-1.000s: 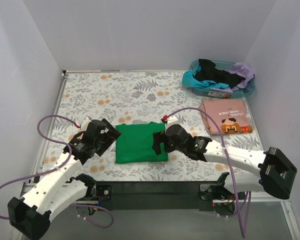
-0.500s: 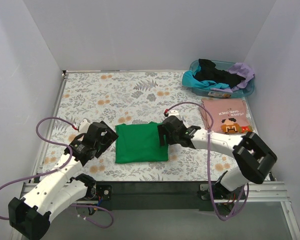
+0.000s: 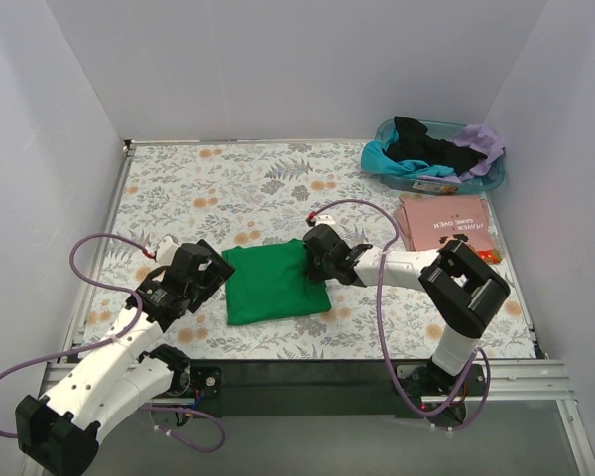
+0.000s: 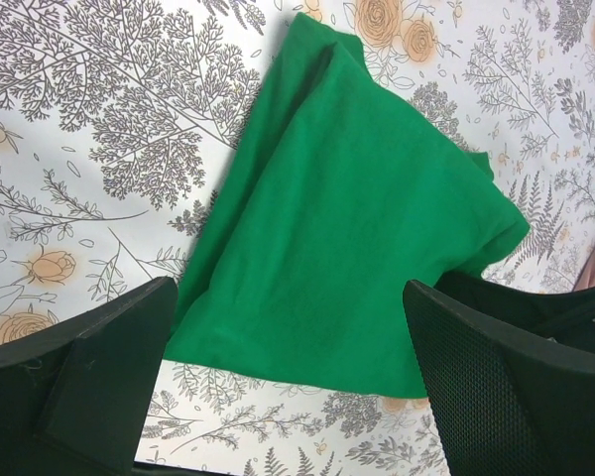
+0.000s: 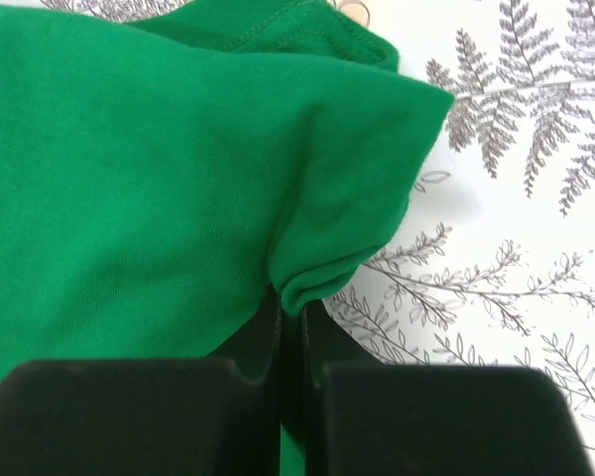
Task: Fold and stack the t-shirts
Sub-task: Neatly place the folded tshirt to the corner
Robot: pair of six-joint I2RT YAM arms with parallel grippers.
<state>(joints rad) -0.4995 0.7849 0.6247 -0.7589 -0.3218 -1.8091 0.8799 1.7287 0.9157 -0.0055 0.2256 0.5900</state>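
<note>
A bright green t-shirt (image 3: 271,286) lies folded on the flowered table, between both arms. My right gripper (image 3: 315,260) is shut on its right edge. In the right wrist view a bunched fold of green t-shirt (image 5: 159,169) sits pinched between the closed jaws of that gripper (image 5: 296,307). My left gripper (image 3: 210,278) stands open just left of the shirt, holding nothing. In the left wrist view the green t-shirt (image 4: 347,228) spreads ahead of the wide-open left gripper (image 4: 290,337). A folded salmon-pink t-shirt (image 3: 446,223) with a small print lies at the right.
A blue basket (image 3: 493,182) at the back right holds black (image 3: 421,145), teal (image 3: 377,157) and lavender (image 3: 482,139) shirts. White walls close the table on three sides. The right arm's purple cable (image 3: 362,208) arcs above the table near the pink shirt.
My right gripper has slid left onto the green t-shirt's right edge and shut on it, bunching the cloth there. The left arm has hardly moved.
</note>
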